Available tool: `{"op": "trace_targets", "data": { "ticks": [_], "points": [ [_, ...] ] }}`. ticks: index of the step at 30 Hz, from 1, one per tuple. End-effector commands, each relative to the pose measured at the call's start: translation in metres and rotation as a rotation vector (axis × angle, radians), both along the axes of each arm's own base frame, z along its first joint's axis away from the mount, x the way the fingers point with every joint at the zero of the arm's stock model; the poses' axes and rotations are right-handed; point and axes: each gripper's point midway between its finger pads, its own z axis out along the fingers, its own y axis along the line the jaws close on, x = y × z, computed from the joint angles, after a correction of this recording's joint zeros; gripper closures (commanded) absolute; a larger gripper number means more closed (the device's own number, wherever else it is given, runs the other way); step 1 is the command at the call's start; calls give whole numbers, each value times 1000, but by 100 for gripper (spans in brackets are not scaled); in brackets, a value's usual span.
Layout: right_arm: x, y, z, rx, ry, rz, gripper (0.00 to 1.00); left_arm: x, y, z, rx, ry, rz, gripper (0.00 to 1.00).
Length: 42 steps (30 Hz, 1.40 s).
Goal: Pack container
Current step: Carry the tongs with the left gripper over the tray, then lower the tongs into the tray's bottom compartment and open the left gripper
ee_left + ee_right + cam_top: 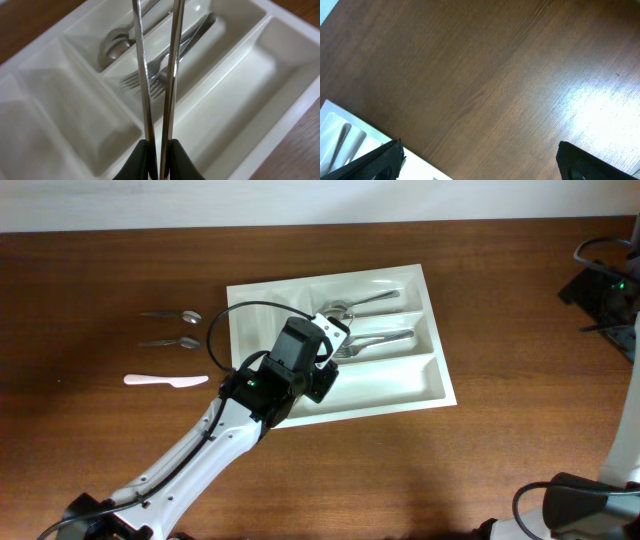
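The large white container (400, 380) lies at the table's middle, tilted slightly. Two spoons lie in its far long compartment and forks (378, 340) in the middle one. My left gripper (328, 352) hovers over the tray's left-centre. In the left wrist view it (159, 147) is shut on two thin metal utensil handles (142, 75) seen edge-on, above the forks (150, 82) and spoons (115, 45). Their heads are out of view. My right gripper (480, 160) is open and empty over bare wood beside a corner of the container (370, 145).
Two metal spoons (175, 315) (172, 341) and a pale plastic knife (165, 380) lie on the wood left of the container. Black equipment and cables (605, 285) stand at the right edge. The right arm's base (590, 500) is at the bottom right.
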Motion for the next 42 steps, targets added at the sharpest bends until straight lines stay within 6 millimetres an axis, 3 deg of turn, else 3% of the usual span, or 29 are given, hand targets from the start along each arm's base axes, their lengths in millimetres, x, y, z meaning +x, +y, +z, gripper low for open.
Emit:
{"op": "trace_targets", "data": {
  "ticks": [1, 11, 17, 24, 32, 37, 39, 41, 42],
  "points": [
    [0, -1, 1, -5, 0, 2, 1, 6, 4, 9, 87, -82, -49, 98],
    [0, -1, 1, -5, 1, 2, 1, 9, -22, 15, 305, -293, -95, 98],
    [0, -1, 1, -5, 0, 2, 1, -5, -43, -25, 456, -281, -172, 98],
    [0, -1, 1, -5, 0, 2, 1, -9, -47, -65, 529, -222, -220, 98],
    [0, -1, 1, -5, 1, 2, 1, -12, -50, -87, 556, -188, -246, 98],
    [0, -1, 1, -5, 0, 2, 1, -12, -56, -85, 541, -207, -249, 98],
    [0, -1, 1, -5, 0, 2, 1, -11, -62, -81, 528, -229, -245, 95],
    [0, -1, 1, -5, 0, 2, 1, -9, -67, -78, 512, -249, -242, 61],
    [0, -1, 1, -5, 0, 2, 1, -9, -68, -77, 507, -253, -241, 59]
  ]
}}
